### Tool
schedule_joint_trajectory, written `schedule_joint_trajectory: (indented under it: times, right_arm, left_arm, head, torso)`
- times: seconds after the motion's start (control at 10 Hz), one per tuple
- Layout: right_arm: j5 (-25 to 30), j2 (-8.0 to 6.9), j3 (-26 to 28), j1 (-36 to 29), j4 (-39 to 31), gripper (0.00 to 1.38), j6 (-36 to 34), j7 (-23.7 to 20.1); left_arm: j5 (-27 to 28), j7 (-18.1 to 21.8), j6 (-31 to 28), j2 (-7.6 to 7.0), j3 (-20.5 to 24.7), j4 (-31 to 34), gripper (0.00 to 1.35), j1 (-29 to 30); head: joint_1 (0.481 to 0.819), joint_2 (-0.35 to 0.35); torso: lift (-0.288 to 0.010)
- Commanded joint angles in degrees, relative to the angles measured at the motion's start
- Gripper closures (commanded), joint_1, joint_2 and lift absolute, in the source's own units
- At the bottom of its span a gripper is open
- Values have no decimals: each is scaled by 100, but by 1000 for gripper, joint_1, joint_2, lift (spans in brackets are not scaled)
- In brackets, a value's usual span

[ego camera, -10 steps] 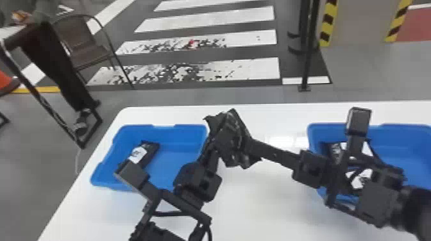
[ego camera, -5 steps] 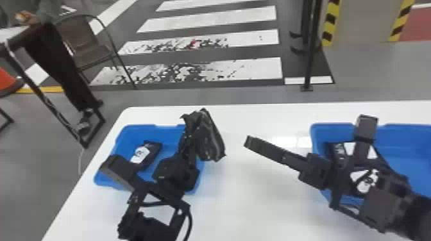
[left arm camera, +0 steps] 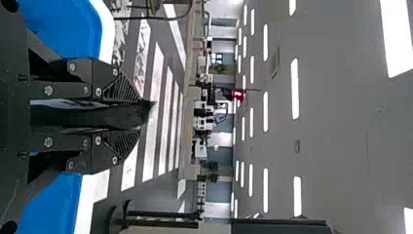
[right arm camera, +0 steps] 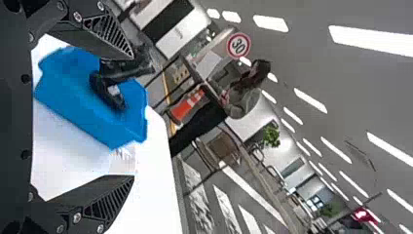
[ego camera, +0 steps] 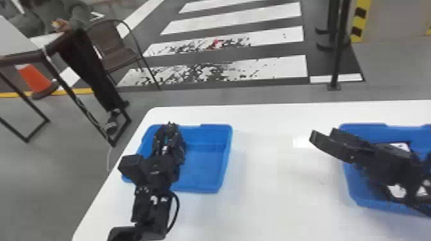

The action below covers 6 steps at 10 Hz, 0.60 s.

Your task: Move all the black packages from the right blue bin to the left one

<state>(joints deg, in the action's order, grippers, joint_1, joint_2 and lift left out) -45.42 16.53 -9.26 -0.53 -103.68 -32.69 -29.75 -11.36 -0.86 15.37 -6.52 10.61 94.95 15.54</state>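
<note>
Head view: my left tool [left arm camera: 144, 117] is clamping a package [left arm camera: 92, 116] over left bin [ego camera: 205, 188]; right bin [ego camera: 352, 192] is holding more packages [ego camera: 397, 190], right tool [right arm camera: 132, 116] is gaping.

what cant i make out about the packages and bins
Right blue bin's full contents: head view, hidden by the right arm.
Its right side: head view, cut by edge.
Left blue bin's left floor: head view, behind the left arm.
Black package's gripped sides: left wrist view, covered by left end effector.

Brightly lit from above, ceiling strips [left arm camera: 294, 87] in both wrist views. Head view: glare patch on white bench [ego camera: 275, 205], faint soft shadows beside blue bins [ego camera: 205, 188]. R wrist view: bench nr blown out, v. little detail.
</note>
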Motion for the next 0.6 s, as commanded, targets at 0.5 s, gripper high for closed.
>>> schedule_joint_trajectory:
  times: [0.5]
  right_arm:
    - [2954, -414, 2240, -1887, -2731, 170, -1638, 1631]
  left_arm:
    - [-840, 165, 784, 81, -558, 862, 213, 864]
  head:
    - [695, 112]
  torso:
    - [-154]
